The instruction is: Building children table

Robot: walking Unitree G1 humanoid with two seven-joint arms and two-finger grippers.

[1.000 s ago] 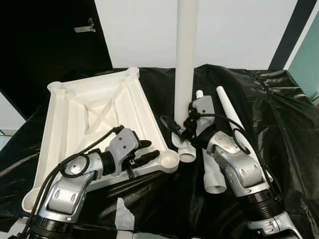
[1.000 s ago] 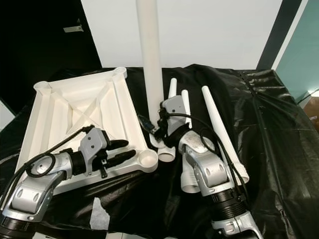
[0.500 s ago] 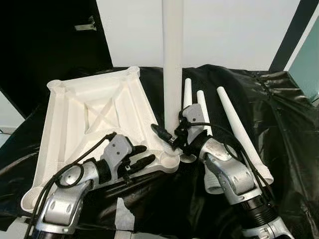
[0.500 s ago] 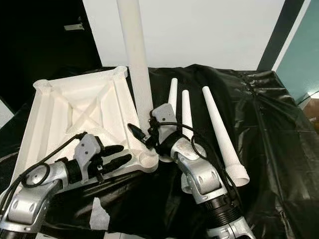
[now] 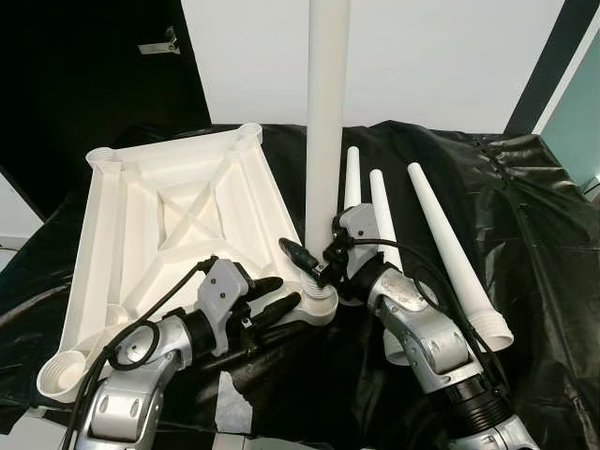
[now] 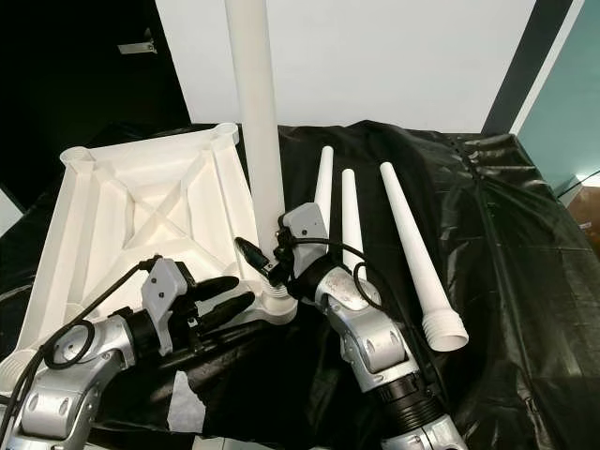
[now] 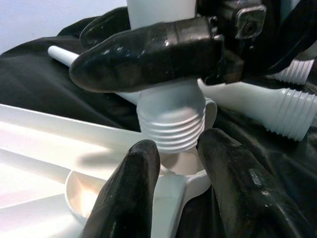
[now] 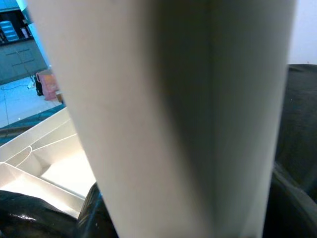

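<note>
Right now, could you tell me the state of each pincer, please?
Left pincer: open, astride the tabletop corner socket.
Right pincer: closed on the upright leg.

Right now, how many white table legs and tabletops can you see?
Table legs: 4 (one upright in the right gripper, three lying on the black cloth)
Tabletop, upside down: 1
Total: 5

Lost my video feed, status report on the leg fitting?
Right gripper shut on upright leg, threaded end at tabletop corner socket. Left gripper open, hovering at that corner. Three spare legs lie alongside, clear.
</note>
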